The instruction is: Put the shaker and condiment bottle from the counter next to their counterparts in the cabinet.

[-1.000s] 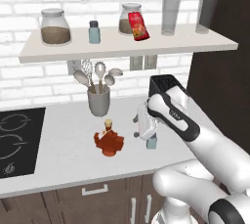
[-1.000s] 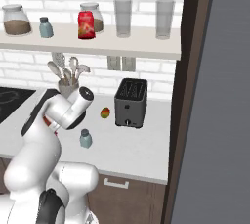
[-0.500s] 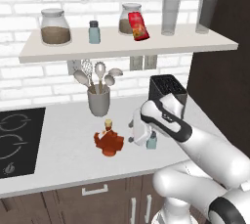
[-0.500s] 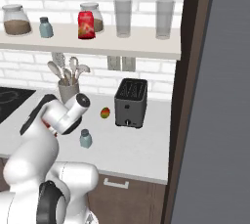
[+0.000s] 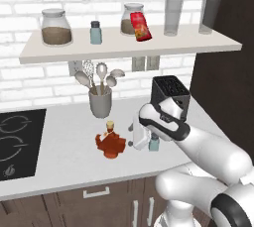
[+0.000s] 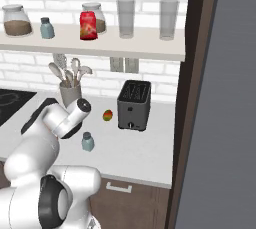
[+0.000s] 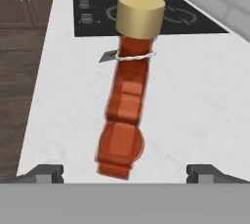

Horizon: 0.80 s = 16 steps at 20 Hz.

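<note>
On the desk (image 5: 59, 171), near its front edge, the condiment bottle (image 5: 111, 141) stands upright right of the hob (image 5: 17, 141). The released pincer (image 5: 137, 137), jaws wide, sits just right of it, and the shaker (image 5: 154, 143) stands beside the pincer.

We can read no words, brands or numbers anywhere. The slim bright red container (image 5: 140, 27) on the pale beige shelf board (image 5: 129, 50) carries a white-yellow label, too small to make out. The small grey tag at the neck of the squat brown-red bottle (image 7: 126, 105) is blank.
</note>
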### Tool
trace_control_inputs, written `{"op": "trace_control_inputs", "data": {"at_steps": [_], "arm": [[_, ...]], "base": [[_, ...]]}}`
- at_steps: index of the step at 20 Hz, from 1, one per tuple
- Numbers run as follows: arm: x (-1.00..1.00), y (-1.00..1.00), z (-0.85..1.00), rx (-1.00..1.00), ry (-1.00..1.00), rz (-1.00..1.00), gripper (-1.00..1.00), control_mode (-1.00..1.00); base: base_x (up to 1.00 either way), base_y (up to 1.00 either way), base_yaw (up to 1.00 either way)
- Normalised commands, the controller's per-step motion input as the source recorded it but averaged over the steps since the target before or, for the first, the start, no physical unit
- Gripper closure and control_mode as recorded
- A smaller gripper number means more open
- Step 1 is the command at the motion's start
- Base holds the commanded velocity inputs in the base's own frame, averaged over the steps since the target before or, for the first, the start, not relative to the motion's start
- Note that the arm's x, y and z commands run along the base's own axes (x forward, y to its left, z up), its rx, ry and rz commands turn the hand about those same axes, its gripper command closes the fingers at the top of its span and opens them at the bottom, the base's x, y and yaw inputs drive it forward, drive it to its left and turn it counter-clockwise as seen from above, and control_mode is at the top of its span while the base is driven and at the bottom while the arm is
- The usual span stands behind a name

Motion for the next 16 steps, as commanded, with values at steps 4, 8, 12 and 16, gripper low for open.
{"op": "trace_control_inputs", "data": {"at_steps": [4, 8, 12, 16], "arm": [[0.02, 0.0, -0.03, 0.08, 0.0, -0.01, -1.0, -1.0], [0.0, 0.0, -0.08, 0.11, 0.0, -0.07, -1.0, -1.0], [0.01, 0.0, -0.18, 0.09, 0.0, -0.06, -1.0, -1.0], [0.02, 0.0, -0.2, 0.04, 0.0, -0.05, -1.0, -1.0]], "base": [[0.0, 0.0, 0.0], [0.0, 0.0, 0.0], [0.0, 0.0, 0.0], [0.0, 0.0, 0.0]]}}
